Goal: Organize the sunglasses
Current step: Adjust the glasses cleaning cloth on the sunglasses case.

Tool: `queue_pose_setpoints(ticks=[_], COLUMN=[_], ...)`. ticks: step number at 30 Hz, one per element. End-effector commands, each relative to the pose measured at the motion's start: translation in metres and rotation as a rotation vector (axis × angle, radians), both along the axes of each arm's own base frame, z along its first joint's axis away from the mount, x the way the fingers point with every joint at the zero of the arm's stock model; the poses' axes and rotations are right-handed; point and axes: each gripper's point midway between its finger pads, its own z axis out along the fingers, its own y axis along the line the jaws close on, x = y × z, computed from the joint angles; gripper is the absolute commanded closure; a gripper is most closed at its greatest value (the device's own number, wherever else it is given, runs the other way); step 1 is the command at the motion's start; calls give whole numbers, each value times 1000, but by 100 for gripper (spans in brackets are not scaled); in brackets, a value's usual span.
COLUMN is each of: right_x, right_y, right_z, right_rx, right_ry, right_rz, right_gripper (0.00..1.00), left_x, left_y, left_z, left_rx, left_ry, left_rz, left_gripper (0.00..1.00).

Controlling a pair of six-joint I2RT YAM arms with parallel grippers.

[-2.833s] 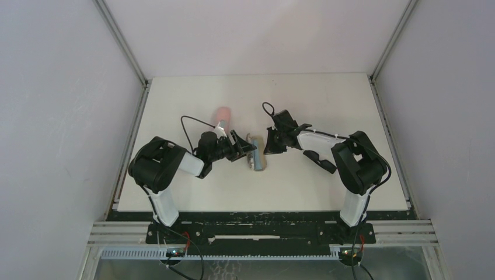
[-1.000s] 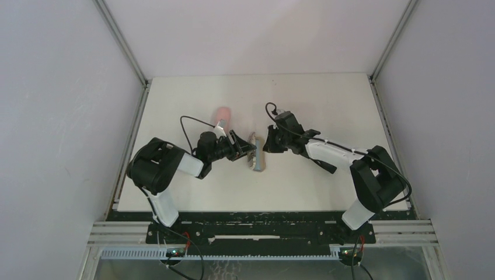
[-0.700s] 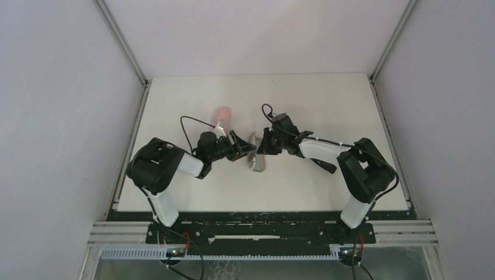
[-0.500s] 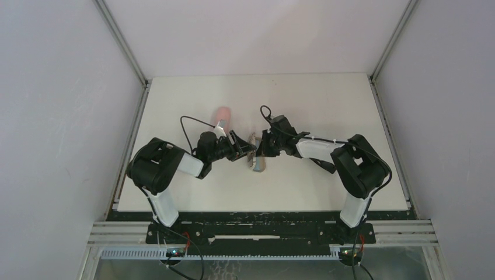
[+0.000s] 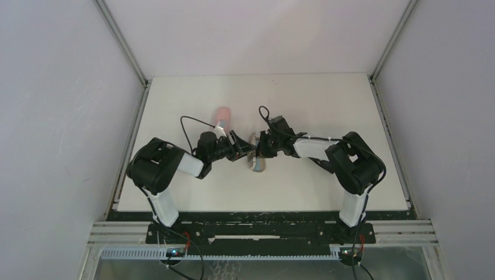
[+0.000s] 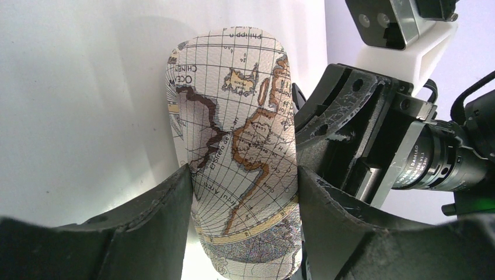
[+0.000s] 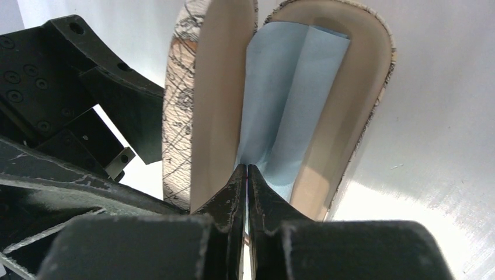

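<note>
At mid-tabletop (image 5: 327, 105), an open map-print oblong case (image 6: 239, 163) is gripped by the left pincer (image 6: 242, 175). The right pincer (image 7: 247, 175) is closed, with its tips set against the light-blue folded cloth (image 7: 286, 105) inside.

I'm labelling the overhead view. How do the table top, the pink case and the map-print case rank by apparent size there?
1. table top: by far the largest.
2-3. pink case and map-print case: they look about alike, and both are partly hidden, so I won't rank them.
</note>
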Motion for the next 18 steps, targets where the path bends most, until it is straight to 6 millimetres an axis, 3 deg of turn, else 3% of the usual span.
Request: queue_pose_setpoints(ticks=[1, 8, 18], right_x=[14, 15, 20], right_y=[20, 23, -7], right_z=[27, 17, 5], right_rx=[82, 72, -100], right_ry=[-71, -44, -74], right_rz=[16, 24, -43], right_gripper=[100, 100, 100], left_x=[2, 2, 2], left_y=[-4, -4, -5], left_z=[22, 22, 23], left_rx=[-31, -32, -34], left_ry=[-78, -75, -74], left_rz=[-20, -18, -20], left_gripper=[55, 56, 57])
